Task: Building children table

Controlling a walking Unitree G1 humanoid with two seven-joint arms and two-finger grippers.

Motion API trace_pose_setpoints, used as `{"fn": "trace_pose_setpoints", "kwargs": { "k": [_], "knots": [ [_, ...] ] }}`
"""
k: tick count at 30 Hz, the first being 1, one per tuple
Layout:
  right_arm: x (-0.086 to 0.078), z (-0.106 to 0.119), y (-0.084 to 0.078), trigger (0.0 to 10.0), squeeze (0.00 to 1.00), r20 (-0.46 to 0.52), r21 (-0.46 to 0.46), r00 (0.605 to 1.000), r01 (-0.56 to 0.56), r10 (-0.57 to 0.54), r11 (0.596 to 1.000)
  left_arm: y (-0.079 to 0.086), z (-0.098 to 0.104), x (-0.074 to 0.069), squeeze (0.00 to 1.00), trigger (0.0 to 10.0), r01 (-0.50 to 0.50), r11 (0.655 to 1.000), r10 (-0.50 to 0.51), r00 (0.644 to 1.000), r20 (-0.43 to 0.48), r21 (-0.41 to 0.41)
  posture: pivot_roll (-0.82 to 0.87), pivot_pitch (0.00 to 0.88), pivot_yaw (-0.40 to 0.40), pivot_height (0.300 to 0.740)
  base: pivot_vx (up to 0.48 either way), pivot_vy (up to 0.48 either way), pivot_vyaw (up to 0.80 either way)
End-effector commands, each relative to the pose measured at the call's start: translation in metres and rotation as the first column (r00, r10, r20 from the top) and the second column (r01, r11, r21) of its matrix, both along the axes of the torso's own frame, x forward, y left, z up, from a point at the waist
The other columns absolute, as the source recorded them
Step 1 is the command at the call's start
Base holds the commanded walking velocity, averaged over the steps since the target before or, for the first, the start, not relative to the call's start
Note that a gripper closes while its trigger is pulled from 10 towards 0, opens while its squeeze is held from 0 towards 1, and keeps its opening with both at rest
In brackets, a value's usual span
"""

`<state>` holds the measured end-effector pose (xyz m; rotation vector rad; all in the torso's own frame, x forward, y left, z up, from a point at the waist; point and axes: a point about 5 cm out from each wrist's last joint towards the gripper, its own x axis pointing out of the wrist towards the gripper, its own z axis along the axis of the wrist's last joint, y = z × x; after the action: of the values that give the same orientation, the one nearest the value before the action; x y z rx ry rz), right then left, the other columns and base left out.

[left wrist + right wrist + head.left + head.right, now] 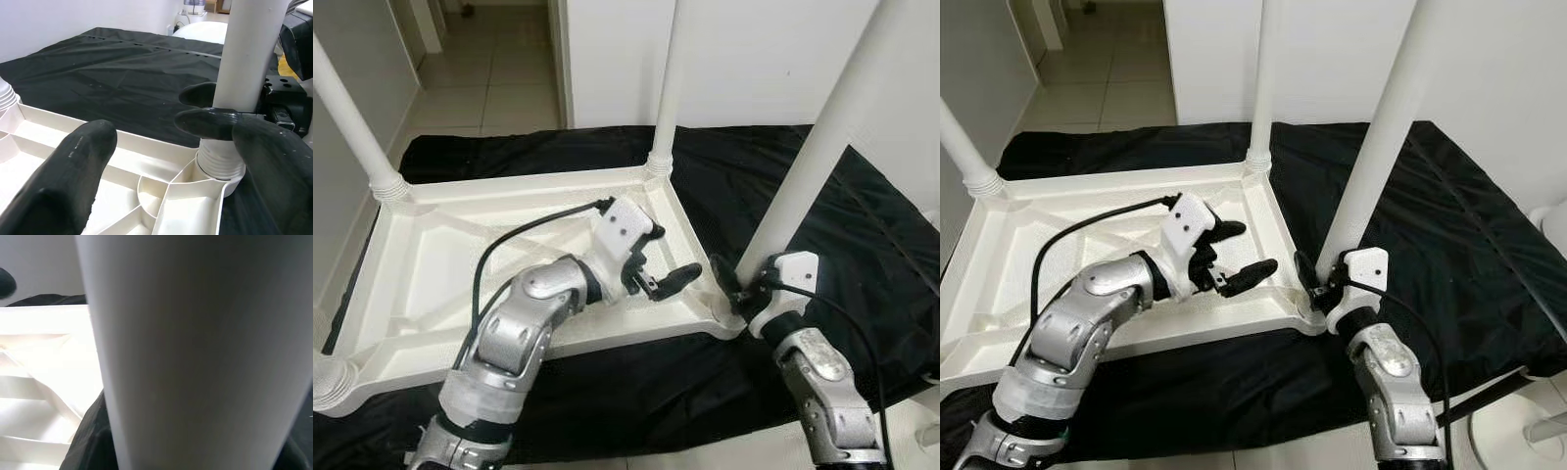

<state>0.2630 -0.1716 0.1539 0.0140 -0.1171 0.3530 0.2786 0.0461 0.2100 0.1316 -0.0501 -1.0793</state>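
At the upturned table top (431,264) corner, right pincer (736,284) is gripping the white leg (813,166); left pincer (661,262) is hovering wide open.

Left hand (663,264) spread wide; right hand (736,284) clamped, both reaching forward.

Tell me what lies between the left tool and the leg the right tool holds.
Just bare ribbed underside of the tabletop, per the left wrist view: the left tool hangs open short of the leg, which the right tool grips.
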Motion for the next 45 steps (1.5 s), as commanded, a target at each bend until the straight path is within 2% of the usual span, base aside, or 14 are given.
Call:
{"fn": "trace_pose_setpoints", "kwargs": {
  "k": [1, 2, 6, 7, 8, 9, 14, 16, 21, 32, 34, 36, 43, 45],
  "knots": [
    [-0.001, 0.002, 0.003, 10.0, 0.0, -0.013, 0.014, 0.998, -0.053, 0.053, 0.998, -0.002, 0.003, 0.0, 1.0, 10.0, 0.021, 1.0, -0.021, 1.0, 0.005, -0.005, -0.07, 0.045, 0.007, 0.74, 0.0, 0.0, 0.0],
    [0.002, 0.018, -0.002, 10.0, 0.0, 0.012, 0.016, 0.995, -0.1, 0.1, 0.995, -0.002, 0.009, 0.004, 1.0, 10.0, 0.003, 1.0, -0.003, 1.0, 0.018, -0.022, -0.06, 0.052, 0.002, 0.74, 0.0, 0.0, 0.0],
    [0.002, 0.021, -0.004, 10.0, 0.0, 0.018, 0.026, 0.993, -0.117, 0.117, 0.993, -0.001, 0.011, 0.007, 1.0, 10.0, -0.01, 1.0, 0.011, 1.0, 0.018, -0.027, -0.06, 0.058, -0.002, 0.74, 0.0, 0.0, 0.0],
    [0.003, 0.023, -0.006, 10.0, 0.0, 0.02, 0.031, 0.991, -0.132, 0.131, 0.991, -0.001, 0.014, 0.008, 0.75, 10.0, -0.017, 0.999, 0.018, 1.0, 0.022, -0.029, -0.06, 0.059, -0.005, 0.74, 0.0, 0.0, 0.0],
    [0.003, 0.023, -0.006, 10.0, 0.0, 0.02, 0.031, 0.991, -0.132, 0.131, 0.991, -0.001, 0.014, 0.008, 0.75, 10.0, -0.017, 0.999, 0.018, 1.0, 0.022, -0.029, -0.06, 0.059, -0.005, 0.74, 0.0, 0.0, 0.0],
    [0.002, 0.022, -0.006, 10.0, 0.0, 0.022, 0.03, 0.988, -0.152, 0.151, 0.988, 0.0, 0.017, 0.009, 0.0, 10.0, -0.019, 0.999, 0.019, 1.0, 0.006, -0.037, -0.05, 0.068, -0.013, 0.74, 0.0, 0.0, 0.0],
    [0.001, 0.023, -0.004, 10.0, 0.0, 0.016, 0.029, 0.978, -0.209, 0.208, 0.978, 0.002, 0.026, 0.011, 0.0, 10.0, -0.007, 0.997, 0.005, 1.0, -0.028, -0.074, -0.05, 0.071, -0.02, 0.74, 0.0, 0.0, 0.0],
    [0.002, 0.025, -0.004, 10.0, 0.0, -0.006, -0.009, 0.958, -0.286, 0.286, 0.958, 0.001, 0.04, 0.005, 0.0, 10.0, 0.083, 0.984, -0.09, 0.995, -0.039, -0.156, -0.05, 0.066, -0.019, 0.74, 0.0, 0.0, 0.0],
    [0.001, 0.033, -0.007, 10.0, 0.0, -0.053, -0.028, 0.914, -0.405, 0.403, 0.914, 0.001, 0.05, -0.007, 0.0, 10.0, 0.238, 0.952, -0.25, 0.968, -0.038, -0.194, -0.04, 0.054, -0.015, 0.74, 0.0, 0.0, 0.0],
    [0.008, 0.03, -0.009, 10.0, 0.0, -0.124, -0.057, 0.871, -0.485, 0.475, 0.873, 0.001, 0.055, -0.012, 0.0, 10.0, 0.327, 0.937, -0.324, 0.945, 0.04, -0.126, -0.02, 0.036, -0.018, 0.74, 0.0, 0.0, 0.0],
    [0.011, 0.029, -0.002, 10.0, 0.0, -0.16, -0.09, 0.834, -0.545, 0.528, 0.833, -0.005, 0.058, -0.008, 0.0, 10.0, 0.333, 0.937, -0.332, 0.943, 0.027, -0.11, -0.03, 0.027, -0.017, 0.74, 0.0, 0.0, 0.0],
    [0.011, 0.029, -0.002, 10.0, 0.0, -0.16, -0.09, 0.834, -0.545, 0.528, 0.833, -0.005, 0.058, -0.008, 0.0, 10.0, 0.333, 0.937, -0.332, 0.943, 0.027, -0.11, -0.03, 0.027, -0.017, 0.74, 0.0, 0.0, 0.0],
    [0.019, 0.032, 0.003, 10.0, 0.0, -0.216, -0.104, 0.765, -0.635, 0.606, 0.765, -0.014, 0.067, -0.005, 0.0, 10.0, 0.384, 0.918, -0.385, 0.923, 0.008, -0.104, -0.04, 0.01, -0.022, 0.74, 0.0, 0.0, 0.0],
    [0.02, 0.035, 0.005, 10.0, 0.0, -0.236, -0.119, 0.73, -0.677, 0.642, 0.726, -0.016, 0.073, -0.011, 0.0, 10.0, 0.447, 0.887, -0.448, 0.894, 0.021, -0.117, -0.04, 0.0, -0.025, 0.74, 0.0, 0.0, 0.0]
  ]
}}
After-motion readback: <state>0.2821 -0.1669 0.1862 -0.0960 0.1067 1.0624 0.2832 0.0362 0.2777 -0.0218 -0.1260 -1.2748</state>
